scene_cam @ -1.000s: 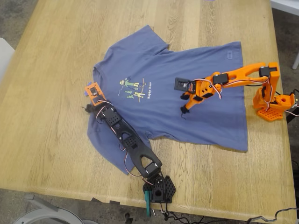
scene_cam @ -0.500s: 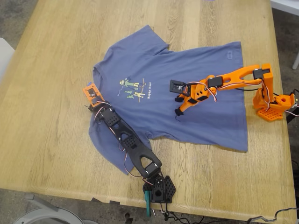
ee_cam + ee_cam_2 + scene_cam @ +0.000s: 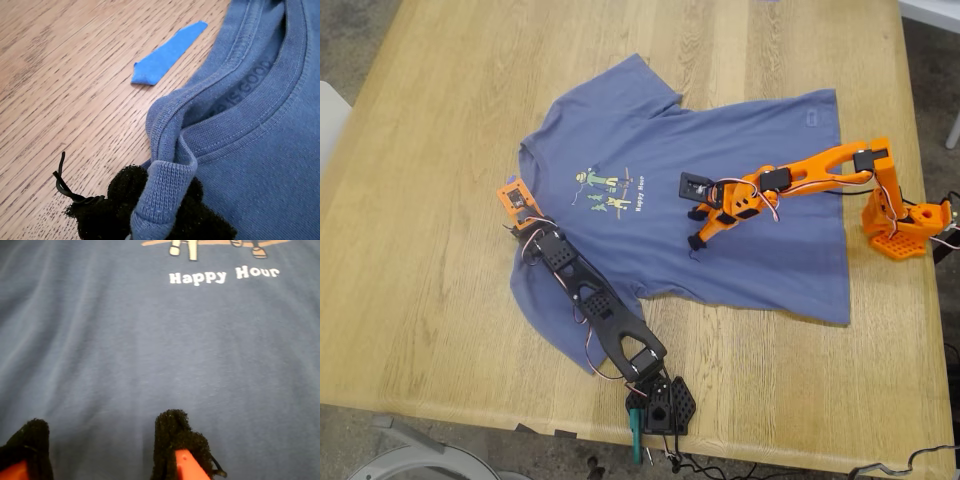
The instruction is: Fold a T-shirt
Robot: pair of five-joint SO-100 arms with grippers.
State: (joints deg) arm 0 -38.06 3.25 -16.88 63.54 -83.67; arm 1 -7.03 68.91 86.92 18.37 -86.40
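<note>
The T-shirt (image 3: 720,190) lies spread flat, print side up, on the wooden table (image 3: 430,150). My first gripper (image 3: 157,200), on the black arm, is closed on the ribbed collar, pinching a fold of it between black padded fingers (image 3: 120,187). A blue tape scrap (image 3: 167,52) lies on the wood near the collar. My second gripper (image 3: 100,445), on the orange arm, has its jaws apart over the shirt's midsection below the "Happy Hour" lettering (image 3: 222,275).

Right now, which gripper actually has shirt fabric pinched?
My first gripper, on the black arm: its pads clamp the slate-blue cotton T-shirt at the ribbed collar. My second gripper is open above flat cloth.
</note>
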